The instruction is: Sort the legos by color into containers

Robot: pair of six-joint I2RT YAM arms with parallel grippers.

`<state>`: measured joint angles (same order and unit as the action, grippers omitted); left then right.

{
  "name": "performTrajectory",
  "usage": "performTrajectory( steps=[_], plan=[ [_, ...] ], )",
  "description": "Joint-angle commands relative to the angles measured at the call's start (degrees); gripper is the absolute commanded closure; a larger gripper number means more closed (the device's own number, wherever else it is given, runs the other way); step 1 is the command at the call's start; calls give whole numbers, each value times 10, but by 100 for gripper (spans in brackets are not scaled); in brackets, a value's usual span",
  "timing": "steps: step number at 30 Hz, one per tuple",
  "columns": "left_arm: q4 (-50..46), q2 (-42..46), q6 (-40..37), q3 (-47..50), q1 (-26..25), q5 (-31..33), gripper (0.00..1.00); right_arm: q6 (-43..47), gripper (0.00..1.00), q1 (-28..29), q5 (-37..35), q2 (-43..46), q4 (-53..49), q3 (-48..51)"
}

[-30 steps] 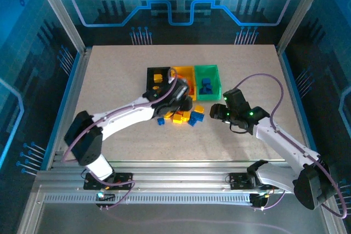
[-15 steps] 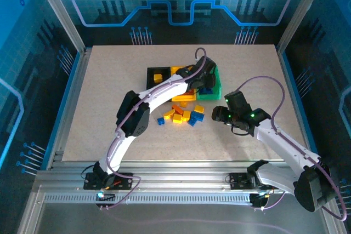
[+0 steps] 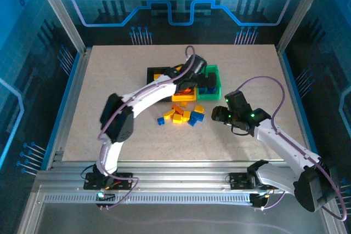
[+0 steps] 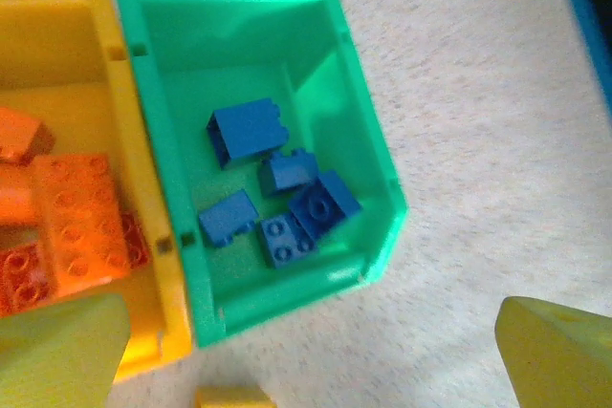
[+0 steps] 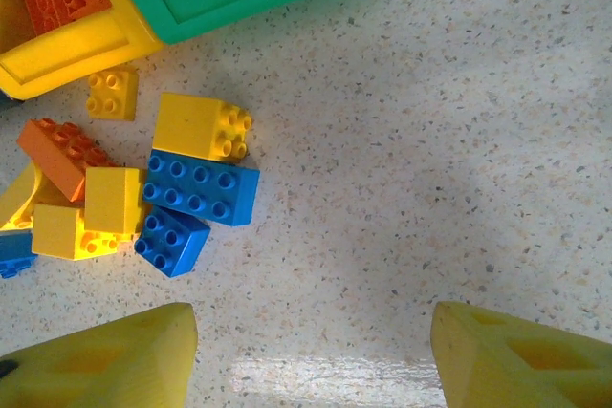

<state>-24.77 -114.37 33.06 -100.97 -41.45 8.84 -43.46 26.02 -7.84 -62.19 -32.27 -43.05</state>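
Three joined containers stand mid-table: black (image 3: 153,73), yellow (image 3: 184,97) and green (image 3: 209,96). My left gripper (image 3: 201,78) hovers open above the green bin (image 4: 381,164), nothing between its fingers. Several blue legos (image 4: 287,200) lie inside that bin. Orange legos (image 4: 72,217) lie in the yellow bin (image 4: 145,188). A loose pile of yellow, orange and blue legos (image 3: 180,116) sits in front of the bins. My right gripper (image 3: 218,114) hangs open and empty over bare table just right of the pile. In the right wrist view a long blue brick (image 5: 201,188) lies beside a yellow one (image 5: 201,127).
The left arm reaches diagonally across the pile's left side to the bins. Metal frame posts and blue walls ring the table (image 3: 247,69). A small yellow brick (image 5: 112,93) lies close to the yellow bin's front wall (image 5: 67,56).
My left gripper rose from the pile, swung right over the green bin and opened wide. The right arm stayed still.
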Motion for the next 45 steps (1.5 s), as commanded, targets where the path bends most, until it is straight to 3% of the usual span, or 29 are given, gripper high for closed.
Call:
performTrajectory(
  steps=[1, 6, 10, 14, 18, 25, 36, 42, 45],
  plan=[
    [72, 123, 28, 110, -6, -28, 1, 7, 33, -7, 15, -11, 8, 1],
    [79, 282, 49, 320, -7, -3, 1, 10, 33, 0, 19, -23, 15, 0],
    [57, 369, 78, 465, 32, 3, 26, 7, 33, 5, 18, -33, 19, -4],
    [73, 383, 60, 545, 71, -28, 25, 3, 33, 9, 21, -43, 22, -9],
    [60, 339, 14, 545, 70, -29, 11, 5, 33, 12, 17, -46, 18, -17],
    [82, 278, -2, 543, 70, -19, 14, 7, 33, 13, 11, -40, 9, -21],
    [85, 196, -13, 504, 69, -4, 47, 8, 33, 13, 8, -34, 6, -19],
    [70, 225, -14, 511, 63, 1, 66, 8, 33, 12, 3, -34, 9, -20],
    [49, 264, -14, 501, 43, 10, 69, 5, 33, 12, -1, -32, 9, -18]
  ],
)
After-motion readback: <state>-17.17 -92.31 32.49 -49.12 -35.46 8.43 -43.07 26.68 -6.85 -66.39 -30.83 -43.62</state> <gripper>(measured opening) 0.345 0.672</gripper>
